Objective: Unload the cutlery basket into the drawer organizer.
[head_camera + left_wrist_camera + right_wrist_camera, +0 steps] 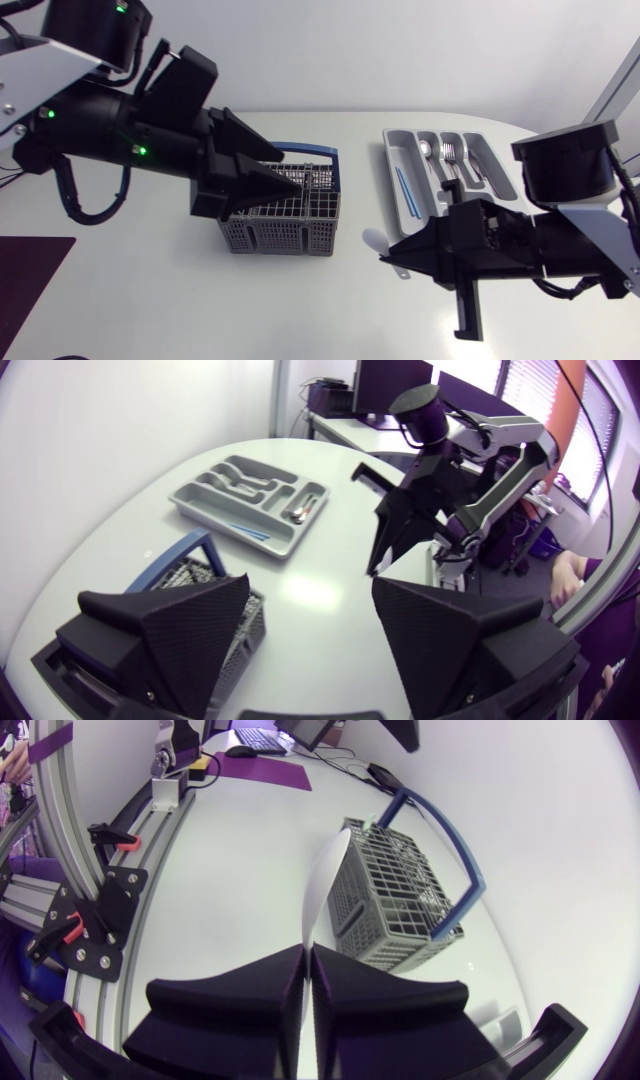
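Over the table [200,300], head view: your left hand [285,170] sits above the basket [290,235], tips pointing down at its grid. Your right hand [386,253] is well above the table between basket and organizer [392,150], with a white spoon [373,238] poking out past its tips toward the basket. The organizer already holds metal cutlery in its short slots and something blue in the long one.

Left wrist view: left hand is spread wide with nothing between the fingers. The basket is under and beside one finger. The organizer lies well ahead, and the right arm is beyond the gap.

Right wrist view: right hand is pressed together, pinching the spoon partway along. The bowl sticks out ahead, and the basket is just past it.

Judgement: this is the transfer step, with the spoon out of the basket but not yet placed. Next, swing the right hand back to the organizer, line the spoon up along a free slot, lower it and release. Whether anything remains in the basket can't be made out.
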`<state>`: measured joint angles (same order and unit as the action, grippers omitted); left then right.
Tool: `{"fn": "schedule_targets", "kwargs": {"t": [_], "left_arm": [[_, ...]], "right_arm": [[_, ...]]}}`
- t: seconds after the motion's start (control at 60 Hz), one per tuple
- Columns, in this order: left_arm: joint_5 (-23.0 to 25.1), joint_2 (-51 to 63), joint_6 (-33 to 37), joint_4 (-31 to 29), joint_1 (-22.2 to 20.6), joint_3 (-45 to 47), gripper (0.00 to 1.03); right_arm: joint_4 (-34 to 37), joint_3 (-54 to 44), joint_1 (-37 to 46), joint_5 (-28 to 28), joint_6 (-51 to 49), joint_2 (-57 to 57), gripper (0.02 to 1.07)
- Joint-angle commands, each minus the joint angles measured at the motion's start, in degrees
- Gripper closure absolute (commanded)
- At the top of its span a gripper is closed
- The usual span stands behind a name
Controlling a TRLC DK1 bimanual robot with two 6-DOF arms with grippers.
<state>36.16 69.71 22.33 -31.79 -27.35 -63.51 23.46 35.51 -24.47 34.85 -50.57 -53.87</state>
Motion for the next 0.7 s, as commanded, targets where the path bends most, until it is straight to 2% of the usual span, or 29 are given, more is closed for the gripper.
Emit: {"fn": "schedule_targets", "kwargs": {"t": [0.0,0.083,0.167,0.25,0.417,0.483,0.683], "left_arm": [[-2.41,-1.69,2.63,-2.13,2.66,0.05,0.11],[-6.54,-1.86,8.35,-3.37,5.03,1.89,0.11],[-6.72,0.25,11.16,-6.27,8.55,1.54,0.11],[-8.48,1.74,11.16,-7.94,9.07,1.54,0.12],[-11.64,3.32,6.24,-8.38,8.11,2.07,0.12],[-13.49,4.64,3.95,-8.29,7.31,2.68,0.11],[-15.77,6.22,-0.97,-7.58,7.23,3.39,0.11]], "right_arm": [[1.15,-2.11,5.22,0.66,-4.89,1.57,1.01],[0.18,-3.78,11.72,0.66,-9.2,2.36,1.01],[-3.95,-6.68,18.23,0.31,-12.63,3.77,1.01],[-7.47,-9.67,23.77,-0.13,-17.11,3.68,1.01],[-20.65,-16.26,33.43,-0.84,-23.88,-0.45,1.01],[-23.9,-17.14,35.63,-1.36,-27.74,-4.76,1.01],[-40.6,-18.72,41.43,-2.51,-32.58,-18.03,1.01]]}}
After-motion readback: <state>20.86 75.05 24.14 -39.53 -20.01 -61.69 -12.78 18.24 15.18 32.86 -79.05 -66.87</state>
